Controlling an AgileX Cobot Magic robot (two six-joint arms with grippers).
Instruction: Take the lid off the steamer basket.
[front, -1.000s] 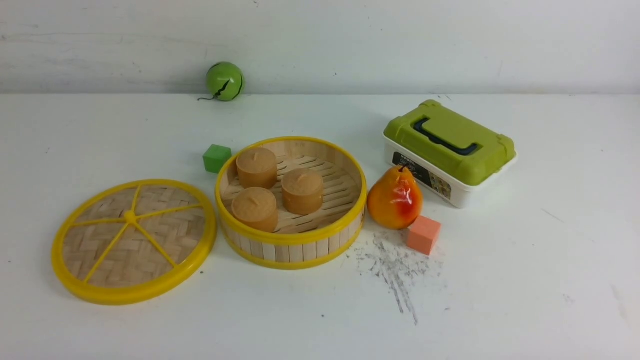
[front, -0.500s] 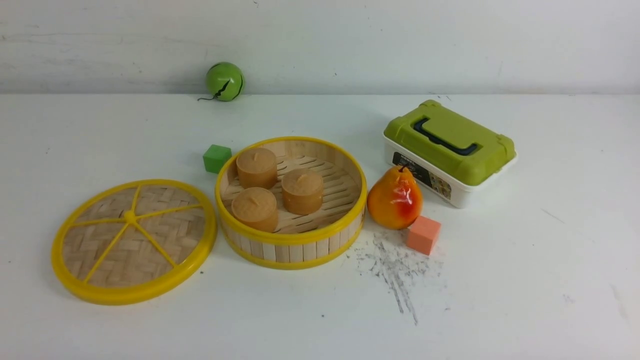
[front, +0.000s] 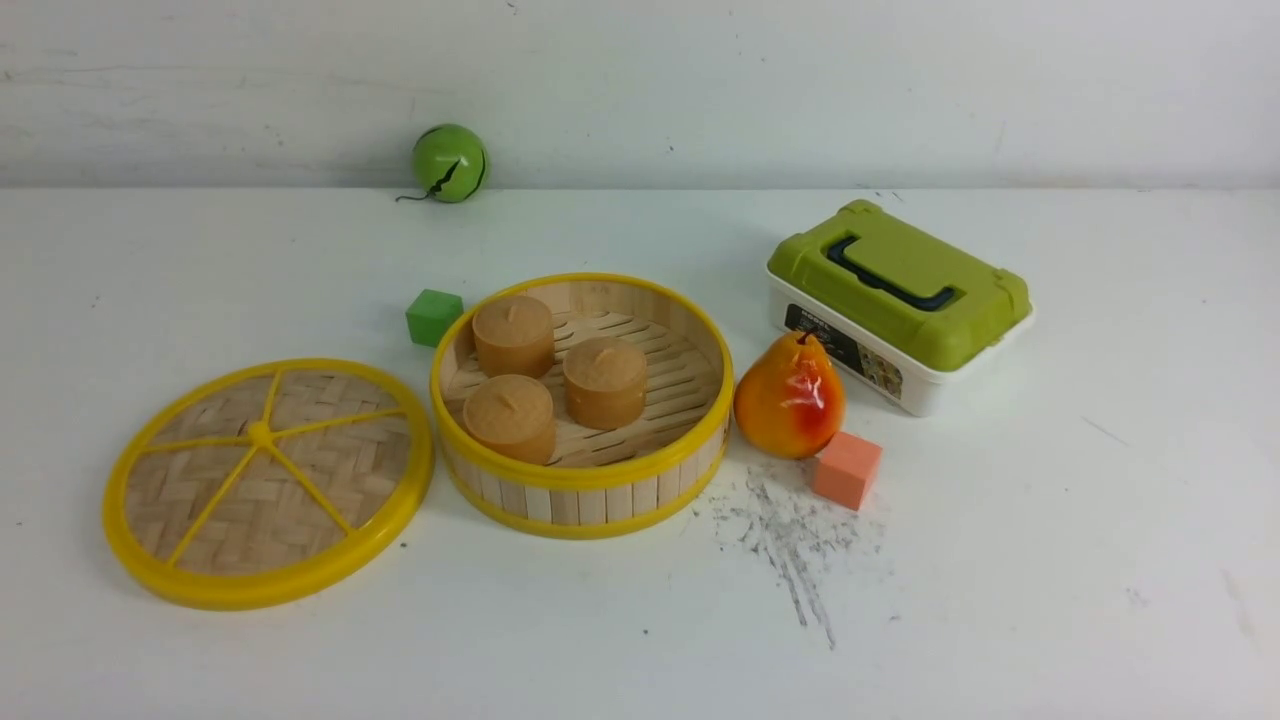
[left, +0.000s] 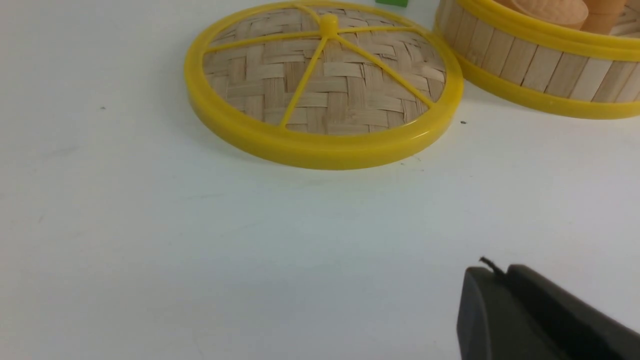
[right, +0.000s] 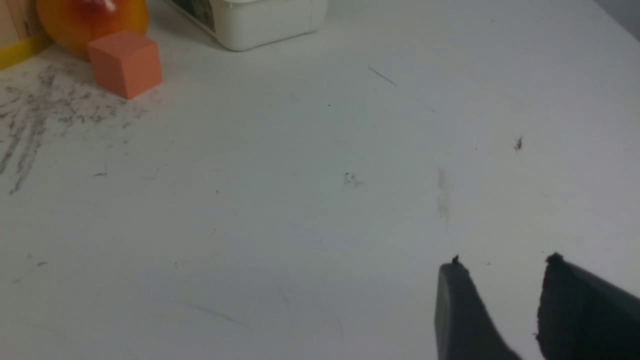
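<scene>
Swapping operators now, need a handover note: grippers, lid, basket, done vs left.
Left gripper: fingers together, empty, low over bare table short of the lid.
Right gripper: open, empty, over bare table, away from the job's things.
Lid: flat on the table, on the robot's left of the steamer basket, rims close; contact unclear.
Basket: uncovered, three brown cakes inside.
Done: lid is off.
Left: apparently nothing; neither arm shows in the front view.
</scene>
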